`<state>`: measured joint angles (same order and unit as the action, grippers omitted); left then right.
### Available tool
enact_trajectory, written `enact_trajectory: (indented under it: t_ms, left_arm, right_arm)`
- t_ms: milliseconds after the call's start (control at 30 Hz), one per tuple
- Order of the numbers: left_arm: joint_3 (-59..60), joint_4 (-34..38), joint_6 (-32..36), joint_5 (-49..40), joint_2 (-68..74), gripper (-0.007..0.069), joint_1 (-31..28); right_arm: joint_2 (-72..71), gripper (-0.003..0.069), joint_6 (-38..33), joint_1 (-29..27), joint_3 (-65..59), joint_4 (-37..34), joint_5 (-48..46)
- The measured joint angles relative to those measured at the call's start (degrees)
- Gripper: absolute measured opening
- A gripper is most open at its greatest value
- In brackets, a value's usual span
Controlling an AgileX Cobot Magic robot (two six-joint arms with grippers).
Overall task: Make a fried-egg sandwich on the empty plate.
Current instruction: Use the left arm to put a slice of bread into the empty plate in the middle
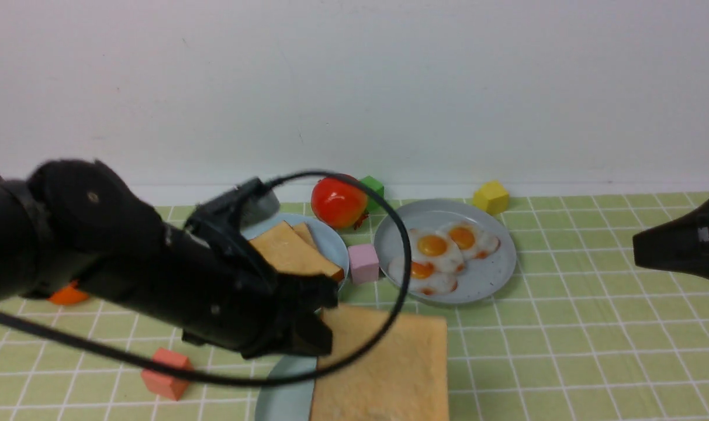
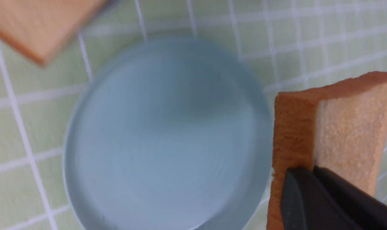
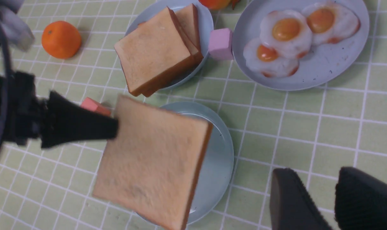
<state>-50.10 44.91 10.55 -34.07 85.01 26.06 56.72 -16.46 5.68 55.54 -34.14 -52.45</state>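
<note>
Golden-brown and square, the bread slice [image 1: 383, 362] is up in the air, clamped between the closed fingers of the left gripper [image 1: 317, 334], caught by one corner and tilted over the pale blue-green plate [image 2: 164, 143]. That plate sits towards the worktop's near edge, nothing on it, no egg, no bread! Over on the right side, the right gripper [image 3: 316, 180] waits with its fingers apart, nothing between them.

Look further back: more toasted slices [image 3: 158, 51] lean together on the blue plate [image 1: 331, 233], one corner poking out past its rim. Beside it, nearer the worktop's far edge, three fried eggs [image 1: 433, 245] lie bunched on the grey plate [image 1: 488, 278], yolks gleaming. A pink cube [image 1: 363, 263] is wedged between those two plates, the red pomegranate [image 1: 338, 202] and green cube [image 1: 372, 190] just behind, and the yellow cube [image 1: 491, 197] close to the far edge. Towards the left edge, an orange fruit [image 3: 61, 39] and a coral cube [image 1: 167, 374]
</note>
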Motion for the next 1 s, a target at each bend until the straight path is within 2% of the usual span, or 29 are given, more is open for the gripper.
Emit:
enact_trajectory:
  t_ms: [167,367,733,833,1000]
  left_arm:
    - [4.6,-0.9,0.6,4.9,2.2,-0.0008,3.1]
    - [4.7,-2.7,0.8,10.8,3.7,-0.0008,3.1]
    - [4.7,-4.3,0.8,15.3,5.1,0.0009,3.1]
    - [4.7,-4.9,0.5,16.7,6.7,0.0032,3.1]
    - [4.7,-5.6,0.4,19.4,7.5,0.0157,3.1]
  right_arm:
    - [-0.1,0.0241,0.0,0.0,0.0,0.0,-0.1]
    - [-0.1,0.0241,0.0,0.0,0.0,-2.4,0.5]
    - [3.9,0.0246,-0.5,0.1,0.0,-6.3,1.9]
    - [6.5,0.0272,-3.1,1.7,0.0,-8.4,2.5]
    - [14.9,0.0402,-5.2,7.3,0.0,-11.2,10.7]
